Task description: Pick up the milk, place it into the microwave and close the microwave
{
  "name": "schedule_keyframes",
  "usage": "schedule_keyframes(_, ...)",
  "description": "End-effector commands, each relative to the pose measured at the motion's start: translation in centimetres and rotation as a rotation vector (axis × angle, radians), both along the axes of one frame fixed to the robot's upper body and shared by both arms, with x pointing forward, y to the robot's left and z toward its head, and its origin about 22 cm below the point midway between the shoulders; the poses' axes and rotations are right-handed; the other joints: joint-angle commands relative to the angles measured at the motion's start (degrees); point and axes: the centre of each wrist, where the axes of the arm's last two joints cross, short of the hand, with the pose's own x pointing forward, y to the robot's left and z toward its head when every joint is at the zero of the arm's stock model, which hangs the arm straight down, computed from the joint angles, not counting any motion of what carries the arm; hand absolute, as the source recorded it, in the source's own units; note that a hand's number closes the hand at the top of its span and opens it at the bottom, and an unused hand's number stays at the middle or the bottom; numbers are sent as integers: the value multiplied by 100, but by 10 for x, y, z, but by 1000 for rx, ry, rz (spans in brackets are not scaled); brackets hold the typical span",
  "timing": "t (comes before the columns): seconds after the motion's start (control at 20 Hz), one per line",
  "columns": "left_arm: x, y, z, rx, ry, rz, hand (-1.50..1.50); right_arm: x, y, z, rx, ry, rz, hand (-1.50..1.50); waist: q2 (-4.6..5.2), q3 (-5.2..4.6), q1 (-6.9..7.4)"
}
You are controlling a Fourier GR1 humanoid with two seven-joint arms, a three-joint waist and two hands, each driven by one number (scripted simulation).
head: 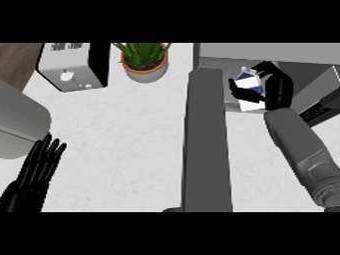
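A white and blue milk carton (pixel 249 89) sits in my right hand (pixel 274 88), whose fingers and thumb curl round it. The carton is at the mouth of the open microwave (pixel 275 52) at the upper right. The microwave's door (pixel 207 139) swings out toward me as a long dark grey slab, just left of my right forearm. My left hand (pixel 38 169) rests open at the lower left, fingers straight, far from the carton.
A toaster (pixel 73 64) stands at the upper left of the white counter (pixel 128 139). A potted plant (pixel 144 60) stands between it and the microwave. A grey rounded object (pixel 10 124) lies at the left edge.
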Motion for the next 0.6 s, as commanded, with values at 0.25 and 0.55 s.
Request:
schedule_keyframes(0.25,7,-3,1,82,4,-24,-150,3,-22,8,-158,-9,-127,-150,98,8,223)
schedule_keyframes(0.55,10,-8,0,88,0,-36,-150,5,-27,14,-166,48,-58,-150,101,13,234)
